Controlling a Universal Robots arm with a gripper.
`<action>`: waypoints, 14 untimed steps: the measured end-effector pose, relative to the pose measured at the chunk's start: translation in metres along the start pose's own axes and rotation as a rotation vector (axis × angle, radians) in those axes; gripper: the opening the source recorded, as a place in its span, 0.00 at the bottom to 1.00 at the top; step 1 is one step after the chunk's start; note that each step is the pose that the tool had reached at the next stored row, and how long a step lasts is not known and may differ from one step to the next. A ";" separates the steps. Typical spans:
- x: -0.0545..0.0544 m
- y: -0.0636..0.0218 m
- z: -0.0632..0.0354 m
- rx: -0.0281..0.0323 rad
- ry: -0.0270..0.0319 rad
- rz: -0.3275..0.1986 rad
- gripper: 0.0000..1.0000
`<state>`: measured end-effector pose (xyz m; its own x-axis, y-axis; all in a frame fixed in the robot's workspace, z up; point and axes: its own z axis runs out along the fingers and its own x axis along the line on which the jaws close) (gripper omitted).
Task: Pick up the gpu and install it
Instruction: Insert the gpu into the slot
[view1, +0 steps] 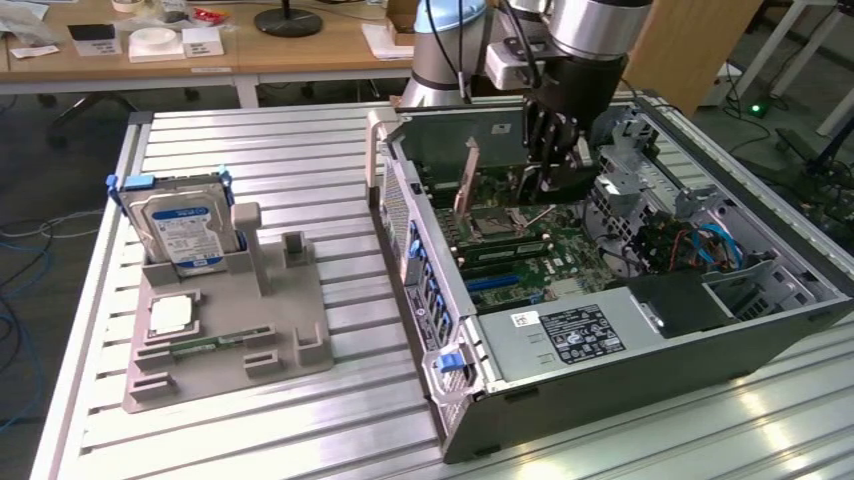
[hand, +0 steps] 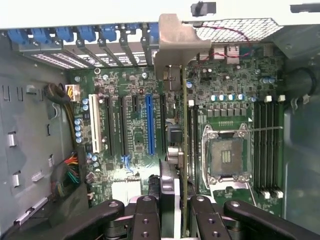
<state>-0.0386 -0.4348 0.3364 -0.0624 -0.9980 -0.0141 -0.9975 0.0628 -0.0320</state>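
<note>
While the gripper (view1: 551, 178) stands partly closed on the gpu (view1: 466, 180), held edge-down over the motherboard (view1: 534, 262) inside the computer case (view1: 641, 330) on the exterior view's right, a slight tilt could jam its bracket. The hard drive's (view1: 183, 232) blue-white label is unreadable.

At the wrist, the gpu (hand: 184, 150) hangs just beside the blue slot (hand: 149, 125); misalignment risks bent contacts. No writing is legible.
</note>
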 end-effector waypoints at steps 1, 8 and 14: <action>0.001 0.0001 0.0013 -0.0001 -0.0003 -0.005 0.28; 0.004 0.0011 0.0112 -0.0019 -0.0015 -0.031 0.28; 0.007 0.0066 0.0195 -0.0033 -0.0016 -0.031 0.28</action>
<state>-0.0450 -0.4416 0.3166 -0.0312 -0.9994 -0.0148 -0.9991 0.0316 -0.0291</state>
